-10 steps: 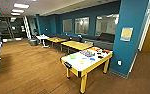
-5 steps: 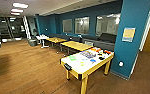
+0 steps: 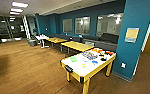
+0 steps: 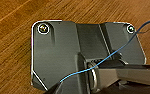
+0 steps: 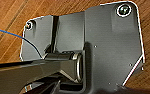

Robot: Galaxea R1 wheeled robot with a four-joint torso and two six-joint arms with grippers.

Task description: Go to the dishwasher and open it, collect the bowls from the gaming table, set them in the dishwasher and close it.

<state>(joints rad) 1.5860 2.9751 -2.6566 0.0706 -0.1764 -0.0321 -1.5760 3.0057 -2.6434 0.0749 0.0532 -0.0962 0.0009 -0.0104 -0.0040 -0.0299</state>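
Gaming table nearer, bowls on top

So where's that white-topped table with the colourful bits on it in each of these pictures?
Head view: the gaming table stands right of centre, low in the picture, beside the blue pillar and in front of the yellow-topped tables.
Left wrist view: wooden floor beneath the robot's dark plate.
Right wrist view: the same floor and plate.
Shared landmark: the wooden floor the table stands on.
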